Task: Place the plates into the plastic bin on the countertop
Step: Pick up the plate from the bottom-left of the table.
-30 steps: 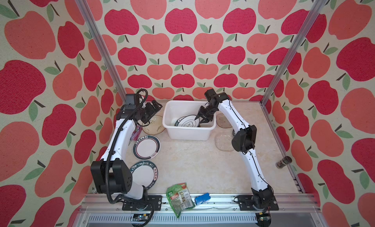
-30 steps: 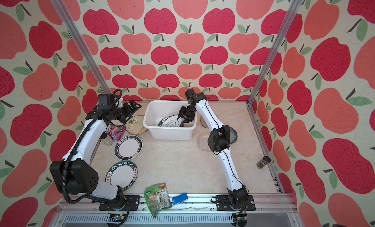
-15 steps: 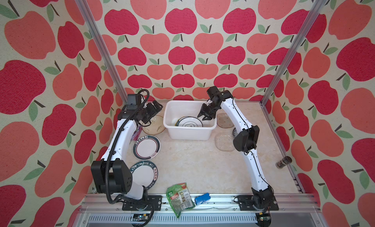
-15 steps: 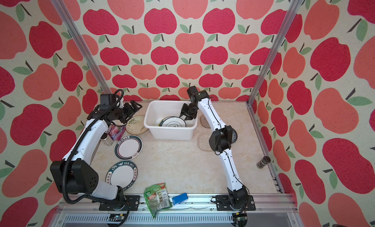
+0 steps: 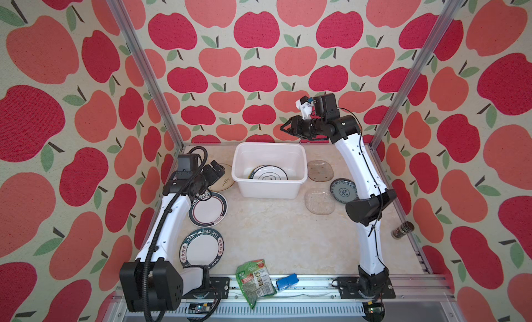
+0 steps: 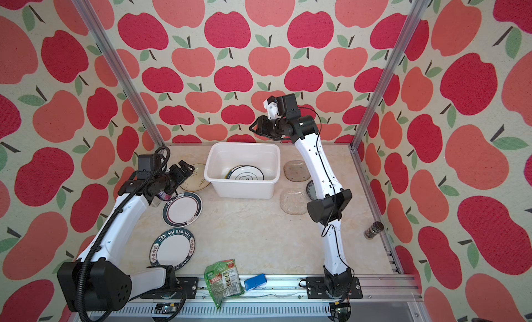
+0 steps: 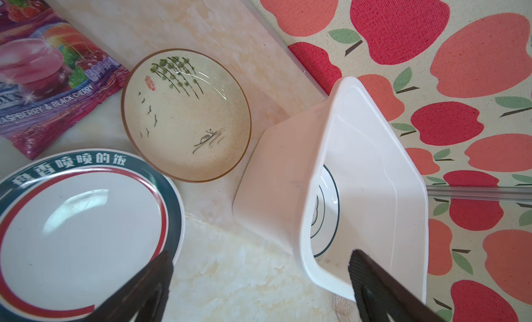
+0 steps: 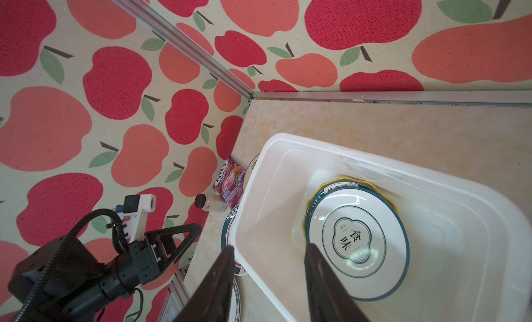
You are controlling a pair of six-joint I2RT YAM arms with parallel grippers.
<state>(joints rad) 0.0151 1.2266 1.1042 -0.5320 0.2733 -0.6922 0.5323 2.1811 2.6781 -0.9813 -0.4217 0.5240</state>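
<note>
— Plates (image 5: 270, 173) are already lying in the plastic bin (image 5: 267, 189), aren't they?
— Yes: a white teal-rimmed plate (image 8: 357, 242) is lying on a yellow scalloped plate (image 8: 312, 195), flat on the bin's floor. The bin is standing at the far middle of the bench (image 5: 273, 234).
— And the others?
— Left of the bin a cream willow-print plate (image 7: 187, 130) is lying just beside its wall, with a green-and-red-rimmed plate (image 5: 208, 209) nearer and a lettered plate (image 5: 201, 248) nearest. Right of it, a smoky glass plate (image 5: 320, 170), a clear glass plate (image 5: 319, 201) and a blue patterned plate (image 5: 342, 191) are lying close together. A green snack packet (image 5: 254, 280) is lying at the bench's near edge.
— What are the pincers doing?
— The left pincer (image 7: 259, 260) is hovering wide open near the bin's left wall, above the plates there, gripping nothing. The right pincer (image 8: 269, 248) is hanging high above the bin's far right corner, its jaws standing apart and empty.
</note>
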